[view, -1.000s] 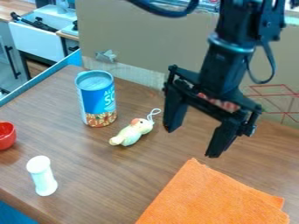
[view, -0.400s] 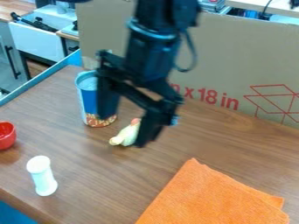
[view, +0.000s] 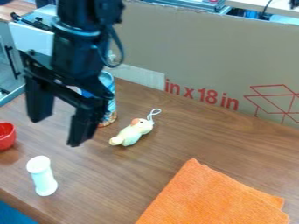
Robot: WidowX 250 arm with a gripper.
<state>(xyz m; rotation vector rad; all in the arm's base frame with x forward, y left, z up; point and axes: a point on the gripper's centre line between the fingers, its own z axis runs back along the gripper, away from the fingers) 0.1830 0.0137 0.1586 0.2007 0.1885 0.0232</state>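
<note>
Tool status: the tool (view: 57, 130) is suspended above the tabletop (view: 175, 153), on the camera side of the can (view: 111, 109) and toward view left of it. Its fingers are spread wide apart, with nothing held between them. The can stands upright, partly hidden behind the tool.

Item positions, referenced to the can:
- Plush toy (view: 131, 132): lying nearer the camera and to the right, close by, its cord loop (view: 154, 114) directed away from the camera.
- White container (view: 43, 176): upright, nearer the camera and to the left.
- Red bowl (view: 6, 134): left, at the view edge.
- Orange cloth (view: 213, 194): flat, nearer the camera and well to the right.

Handling status: no item is gripped or raised. Judged from this layout, any grasp and lift remain outstanding; completed placement cannot be confirmed.
</note>
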